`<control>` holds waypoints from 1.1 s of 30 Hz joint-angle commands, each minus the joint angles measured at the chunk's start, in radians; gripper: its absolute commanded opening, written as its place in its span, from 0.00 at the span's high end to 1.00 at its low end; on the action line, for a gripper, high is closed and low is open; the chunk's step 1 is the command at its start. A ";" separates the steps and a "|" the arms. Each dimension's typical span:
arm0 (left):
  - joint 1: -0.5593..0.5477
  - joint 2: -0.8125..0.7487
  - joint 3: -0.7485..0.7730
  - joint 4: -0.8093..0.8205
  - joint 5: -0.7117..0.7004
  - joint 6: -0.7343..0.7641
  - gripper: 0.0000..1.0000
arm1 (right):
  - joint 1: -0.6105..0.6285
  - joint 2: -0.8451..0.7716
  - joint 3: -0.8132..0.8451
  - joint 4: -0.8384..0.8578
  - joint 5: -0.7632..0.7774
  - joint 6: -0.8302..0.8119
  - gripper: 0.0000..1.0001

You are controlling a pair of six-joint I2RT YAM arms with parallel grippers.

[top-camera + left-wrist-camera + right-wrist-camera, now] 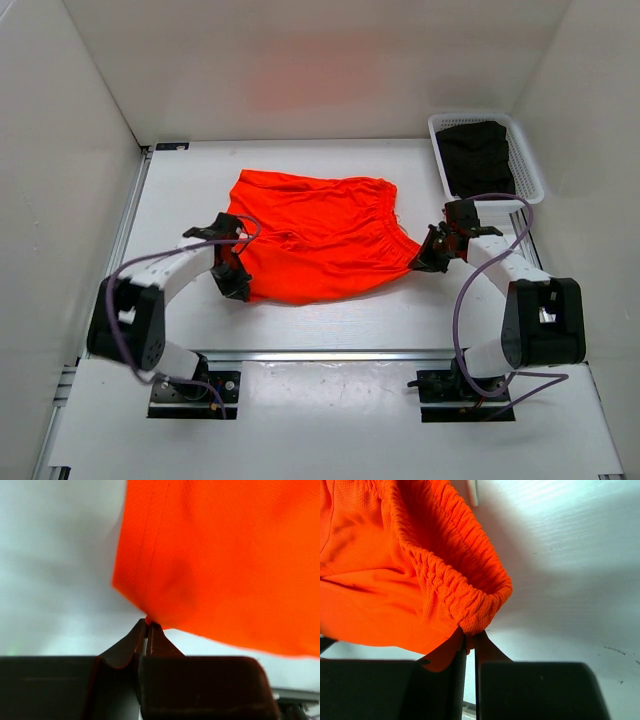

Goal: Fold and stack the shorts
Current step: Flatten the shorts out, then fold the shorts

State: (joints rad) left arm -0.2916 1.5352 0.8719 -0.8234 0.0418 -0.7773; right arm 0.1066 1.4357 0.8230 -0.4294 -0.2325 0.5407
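Tabletop: shorts between left claw, right claw

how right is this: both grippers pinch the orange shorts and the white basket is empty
The white basket is not empty: the top external view shows a black garment in it. The left gripper and right gripper do both pinch the orange shorts.

White plastic basket stands at the far right corner of the white tabletop, on my right side. Dark cloth lies inside it, covering most of the bottom. White panels wall in the tabletop at the back and both sides.
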 commanded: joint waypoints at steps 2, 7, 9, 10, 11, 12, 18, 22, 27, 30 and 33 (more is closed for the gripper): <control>0.008 -0.272 -0.028 -0.157 0.015 -0.030 0.90 | -0.002 -0.044 0.033 -0.051 0.024 -0.027 1.00; -0.001 -0.441 0.006 -0.298 0.033 -0.050 0.90 | -0.011 -0.054 0.033 -0.072 0.033 -0.036 1.00; -0.001 -0.480 0.018 -0.357 0.033 -0.050 0.90 | -0.012 -0.054 0.033 -0.097 0.033 -0.036 1.00; -0.001 -0.490 0.018 -0.374 0.033 -0.050 0.90 | -0.012 -0.054 0.033 -0.097 0.033 -0.036 1.00; -0.010 -0.501 0.018 -0.385 0.033 -0.050 0.90 | -0.012 -0.064 0.033 -0.123 0.044 -0.036 1.00; -0.027 -0.510 0.018 -0.394 0.033 -0.050 0.90 | -0.012 -0.064 0.033 -0.132 0.044 -0.036 1.00; -0.125 -0.613 -0.030 -0.470 0.081 -0.109 0.90 | -0.012 -0.144 -0.018 -0.195 0.053 -0.018 1.00; -0.204 -0.684 -0.073 -0.479 0.125 -0.163 0.90 | -0.031 -0.166 -0.047 -0.204 0.064 -0.018 0.93; -0.241 -0.653 -0.041 -0.479 0.086 -0.177 0.90 | -0.061 -0.166 -0.047 -0.183 0.035 -0.039 0.68; -0.241 -0.600 0.018 -0.479 0.043 -0.157 0.90 | -0.061 -0.147 -0.056 -0.140 0.024 -0.039 0.68; -0.241 -0.575 0.038 -0.479 0.033 -0.157 0.90 | -0.061 -0.124 -0.065 -0.103 0.001 -0.039 0.68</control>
State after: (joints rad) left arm -0.5274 0.9592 0.8608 -1.2976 0.1116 -0.9333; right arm 0.0479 1.2892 0.7700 -0.5869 -0.1989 0.5152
